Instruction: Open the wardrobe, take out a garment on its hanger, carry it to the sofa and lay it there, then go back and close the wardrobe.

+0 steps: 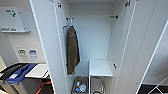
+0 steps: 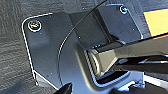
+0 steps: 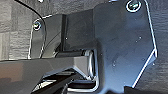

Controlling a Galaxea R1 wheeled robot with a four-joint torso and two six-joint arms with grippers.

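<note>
The tall white wardrobe [image 1: 100, 37] is seen open, both plain doors swung wide.

Only a bulky olive-brown jacket [image 1: 72, 50] is seen hanging at the left; the soft, light black top cannot be made out. Whether the pincers are open cannot be told.

an office or shared workroom rather than a home: a plain white wardrobe [image 1: 100, 37] stands open with an olive-brown jacket [image 1: 72, 50] hung inside, a first-aid wall box [image 1: 12, 20] and notice stickers [image 1: 27, 53] to the left, and dark carpet flooring [image 2: 12, 50] below.
</note>
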